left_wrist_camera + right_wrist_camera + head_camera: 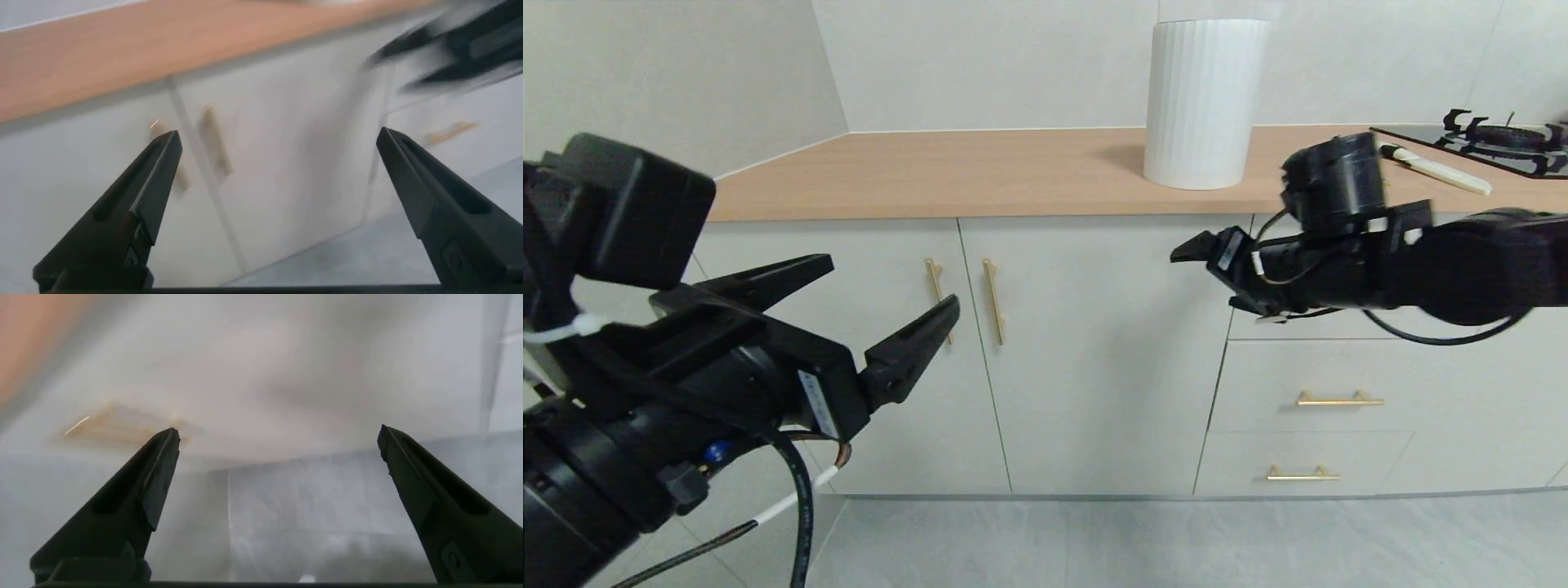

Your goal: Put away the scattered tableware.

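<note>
On the light wooden tabletop (980, 171), toward 2 o'clock in the head view, a cream-handled slim utensil with a dark end (1441, 171) lies flat just beside the near edge of the black gas hob (1499, 139). Whether it touches the hob cannot be told. A white ribbed cylindrical container (1205, 102) stands upright at 1 o'clock, apart from the utensil on its 9 o'clock side.

The left gripper (892, 282) hangs at 8 o'clock, below tabletop level and in front of the pale cabinet doors (1086, 351). Its fingers are spread wide and hold nothing. In the left wrist view, the left gripper (278, 135) shows the same wide gap, with the doors' brass bar handles (214, 147) blurred beyond it.

The right gripper (1205, 278) sits at 3 o'clock, before the drawers (1307, 376) just under the tabletop edge, pointing toward 9 o'clock. In the right wrist view, the right gripper (278, 431) has its fingers wide apart and empty.
</note>
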`<state>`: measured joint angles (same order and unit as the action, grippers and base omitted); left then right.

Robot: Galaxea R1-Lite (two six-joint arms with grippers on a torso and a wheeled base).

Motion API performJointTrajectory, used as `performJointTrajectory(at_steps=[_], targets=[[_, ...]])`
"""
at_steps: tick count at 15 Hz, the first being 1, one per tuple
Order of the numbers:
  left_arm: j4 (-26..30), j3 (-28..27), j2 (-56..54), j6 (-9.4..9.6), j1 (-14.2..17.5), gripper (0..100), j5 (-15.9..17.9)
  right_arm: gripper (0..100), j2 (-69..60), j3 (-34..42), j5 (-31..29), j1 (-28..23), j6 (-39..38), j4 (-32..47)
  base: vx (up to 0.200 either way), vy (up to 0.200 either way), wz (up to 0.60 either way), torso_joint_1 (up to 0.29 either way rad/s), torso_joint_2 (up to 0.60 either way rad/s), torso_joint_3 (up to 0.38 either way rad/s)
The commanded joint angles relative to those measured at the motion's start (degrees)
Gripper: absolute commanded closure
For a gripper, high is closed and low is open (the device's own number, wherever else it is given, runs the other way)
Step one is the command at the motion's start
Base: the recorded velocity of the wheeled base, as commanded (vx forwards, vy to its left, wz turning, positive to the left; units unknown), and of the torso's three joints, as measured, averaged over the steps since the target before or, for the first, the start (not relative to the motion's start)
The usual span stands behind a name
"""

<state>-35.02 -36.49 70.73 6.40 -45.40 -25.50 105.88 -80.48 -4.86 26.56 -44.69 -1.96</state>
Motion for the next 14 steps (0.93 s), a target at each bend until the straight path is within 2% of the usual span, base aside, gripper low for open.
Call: performJointTrajectory(at_steps=[1, 2, 3, 4, 5, 7, 8, 9, 10, 12, 13, 14], targets=[[-0.13, 4.32, -3.76, 0.02, 4.00, 0, 0.01, 0, -27.39, 18.52, -6.65, 3.50, 6.72, 0.64, 0.000, 0.000, 0.00, 0.000, 0.00, 0.000], [-0.04, 9.59, -8.68, 0.02, 7.17, 0, 0.01, 0, -37.32, 26.08, -13.33, 3.06, 11.47, 2.58, 0.000, 0.000, 0.00, 0.000, 0.00, 0.000], [0.04, 13.55, -13.16, 0.02, 9.01, 0, -0.07, 0, -43.91, 30.82, -16.14, 0.59, 13.75, 4.25, 0.000, 0.000, 0.00, 0.000, 0.00, 0.000], [0.13, 15.04, -15.10, 0.02, 9.89, 0, -0.07, 0, -46.64, 32.76, -16.76, -0.99, 14.72, 4.95, 0.000, 0.000, 0.00, 0.000, 0.00, 0.000], [2.15, 19.44, -21.25, 0.02, 13.93, 0, 0.01, 0, -55.78, 36.98, -17.11, -6.17, 18.41, 7.50, 0.000, 0.000, 0.00, 0.000, 0.00, 0.000], [8.57, 23.30, -31.00, 0.02, 17.71, 0, 0.01, 0, -68.35, 39.44, -18.25, -12.41, 24.92, 13.48, 0.000, 0.000, 0.00, 0.000, 0.00, 0.000], [12.00, 24.01, -34.78, 0.02, 19.38, 0, 0.01, 0, -72.74, 39.70, -19.04, -14.17, 26.76, 16.64, 0.000, 0.000, 0.00, 0.000, 0.00, 0.000], [21.05, 24.45, -43.13, 0.02, 23.69, 0, 0.37, 0, -81.71, 39.53, -21.59, -18.04, 29.57, 22.97, 0.000, 0.000, 0.00, 0.000, 0.00, 0.000], [25.18, 24.27, -47.53, 0.02, 25.80, 0, 0.89, 0, -85.57, 39.53, -22.21, -19.09, 31.07, 24.73, 0.000, 0.000, 0.00, 0.000, 0.00, 0.000], [29.75, 24.27, -53.15, 0.02, 29.67, 0, 3.27, 0, -90.76, 39.70, -22.65, -20.67, 31.24, 28.15, 0.000, 0.000, 0.00, 0.000, 0.00, 0.000], [31.33, 24.80, -56.32, -0.25, 33.09, 0, 4.76, 0, -94.80, 40.93, -23.17, -21.38, 31.24, 31.93, 0.000, 0.000, 0.00, 0.000, 0.00, 0.000], [32.74, 25.85, -58.95, -0.25, 35.29, 0, 5.82, 0, -97.61, 42.43, -23.26, -21.99, 31.24, 32.55, 0.000, 0.000, 0.00, 0.000, 0.00, 0.000]])
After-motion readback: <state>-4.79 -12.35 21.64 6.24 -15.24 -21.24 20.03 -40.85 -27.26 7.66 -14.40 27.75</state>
